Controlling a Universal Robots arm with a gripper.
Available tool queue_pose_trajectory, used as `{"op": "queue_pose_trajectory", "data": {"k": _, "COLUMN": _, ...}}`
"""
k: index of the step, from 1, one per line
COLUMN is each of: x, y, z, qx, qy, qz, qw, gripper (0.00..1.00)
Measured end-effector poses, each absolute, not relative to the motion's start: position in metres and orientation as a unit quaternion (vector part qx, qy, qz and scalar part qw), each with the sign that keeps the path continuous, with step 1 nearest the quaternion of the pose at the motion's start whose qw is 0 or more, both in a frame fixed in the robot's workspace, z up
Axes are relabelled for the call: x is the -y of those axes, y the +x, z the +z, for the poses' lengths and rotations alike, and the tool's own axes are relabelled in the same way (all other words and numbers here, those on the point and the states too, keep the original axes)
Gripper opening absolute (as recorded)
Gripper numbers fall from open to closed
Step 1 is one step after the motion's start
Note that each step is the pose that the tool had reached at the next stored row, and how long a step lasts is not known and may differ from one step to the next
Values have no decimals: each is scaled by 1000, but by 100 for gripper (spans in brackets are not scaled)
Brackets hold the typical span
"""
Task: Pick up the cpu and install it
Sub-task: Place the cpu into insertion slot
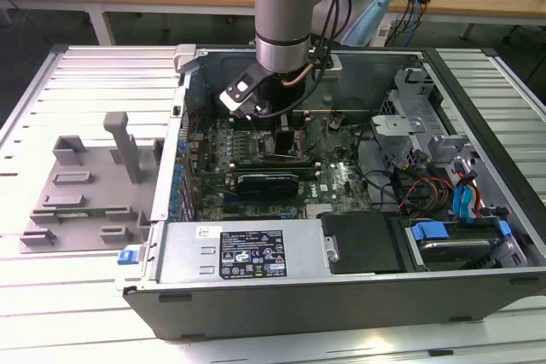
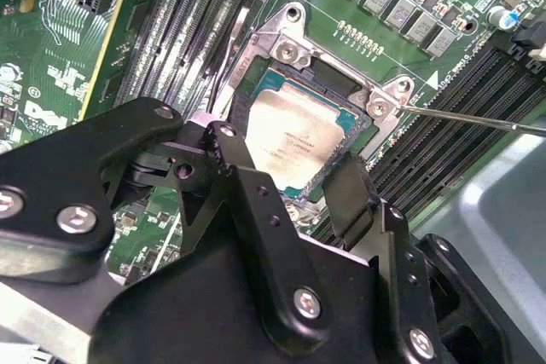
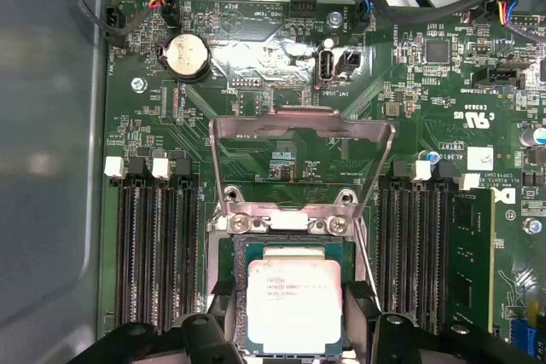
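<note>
From my station I count one cpu point(image 3: 294, 304), one open computer case point(image 1: 341, 296), one grey tray point(image 1: 85, 202), one coin battery point(image 3: 186, 55), one raised socket frame point(image 3: 303, 159), one robot arm point(image 1: 286, 14) and one end effector point(image 2: 286, 164).

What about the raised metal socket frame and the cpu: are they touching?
Apart. In the first wrist view the metal socket frame stands swung open, its bars clear of the pale top of the cpu.

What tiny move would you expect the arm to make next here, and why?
Probably a slight, straight lowering. The tool stands part open around two opposite edges of the cpu, squarely over the socket, whose metal hold-down plate stands flipped open. Whether the cpu rests fully in the socket is unclear, so a gentle descent seems the safest step.
</note>
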State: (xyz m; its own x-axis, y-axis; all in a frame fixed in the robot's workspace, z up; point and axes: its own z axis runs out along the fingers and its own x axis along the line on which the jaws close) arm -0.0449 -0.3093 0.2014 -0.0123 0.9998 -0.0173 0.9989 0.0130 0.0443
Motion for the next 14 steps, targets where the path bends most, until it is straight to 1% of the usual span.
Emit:
{"op": "queue_pose_trajectory", "data": {"k": 12, "x": 309, "y": -45, "z": 201, "qx": -711, "qy": 702, "qz": 10, "qw": 22, "gripper": 62}}
{"op": "queue_pose_trajectory", "data": {"k": 14, "x": 309, "y": -45, "z": 201, "qx": -711, "qy": 702, "qz": 10, "qw": 22, "gripper": 60}}
